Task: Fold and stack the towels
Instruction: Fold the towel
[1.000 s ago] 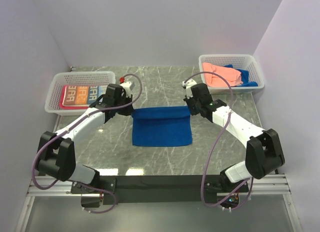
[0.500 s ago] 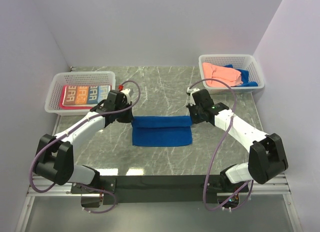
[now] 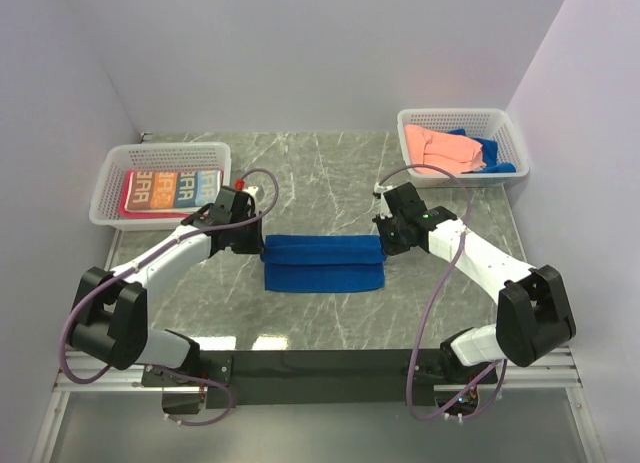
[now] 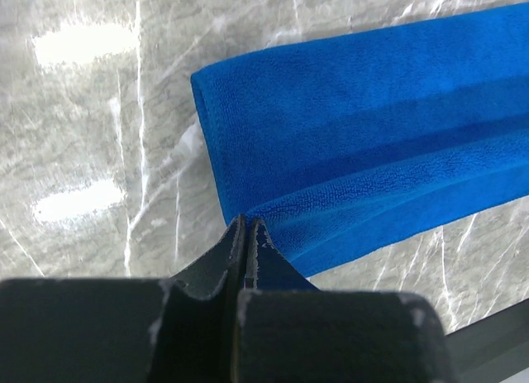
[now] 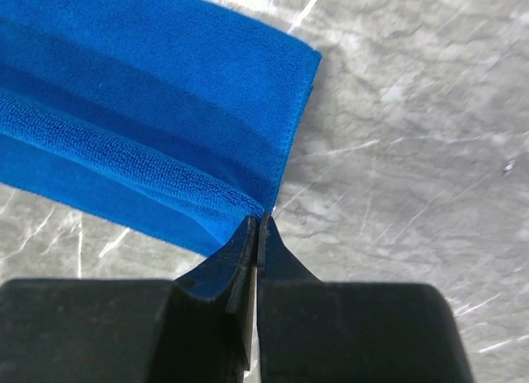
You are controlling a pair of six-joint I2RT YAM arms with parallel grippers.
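The grey-veined marble table (image 3: 330, 173) carries two baskets. A white plastic mesh basket (image 3: 108, 205) at 10 o'clock holds a flat printed orange-and-blue towel (image 3: 170, 190). A second white mesh basket (image 3: 512, 133) at 2 o'clock holds a crumpled salmon-peach towel (image 3: 440, 148) beside another blue cloth.

The deep blue terry towel (image 3: 323, 263) lies at the table's centre, and it is what has changed. A second ago it spread a little further toward 12 o'clock. Now its far edge has been drawn toward 6 o'clock, leaving a narrower, doubled band.

The left gripper (image 3: 256, 247) is at the band's 9 o'clock end and the right gripper (image 3: 384, 245) at its 3 o'clock end. Each has its jaws pinched tight on a corner of the upper layer.

The first fold looks nearly laid, though the carried edge is not yet flush with the near edge.
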